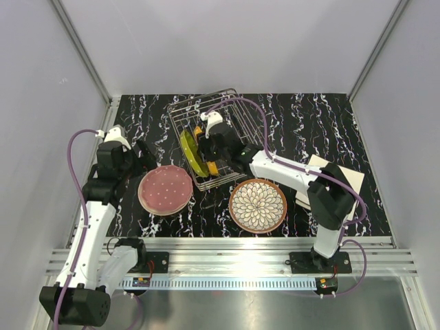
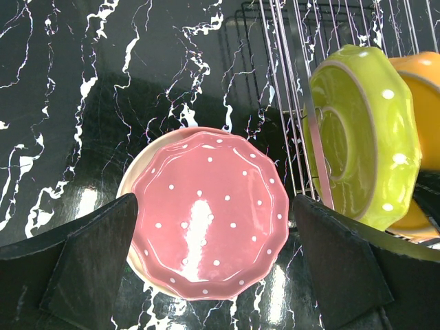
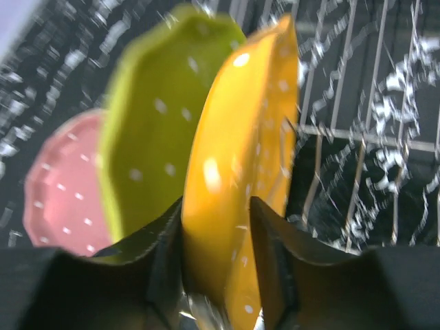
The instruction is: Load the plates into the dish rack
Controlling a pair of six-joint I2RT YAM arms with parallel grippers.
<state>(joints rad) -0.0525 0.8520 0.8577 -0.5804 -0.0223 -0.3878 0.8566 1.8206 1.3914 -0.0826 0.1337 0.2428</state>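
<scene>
The wire dish rack (image 1: 230,110) stands at the back centre. A lime-green plate (image 1: 188,151) stands on edge in it. My right gripper (image 1: 215,152) is partly open around the rim of the orange plate (image 3: 240,137), which stands upright in the rack beside the lime-green plate (image 3: 158,117). The pink plate (image 1: 165,190) lies flat left of the rack, on a cream plate (image 2: 130,185). My left gripper (image 2: 213,275) is open and empty, hovering over the pink plate (image 2: 206,213). The brown-rimmed petal plate (image 1: 258,205) lies flat at the front centre.
Cream squarish plates (image 1: 352,180) lie at the right, partly hidden by the right arm. The rack's wire side (image 2: 275,82) stands close to the right of the pink plate. Grey walls enclose the black marbled table (image 1: 309,124).
</scene>
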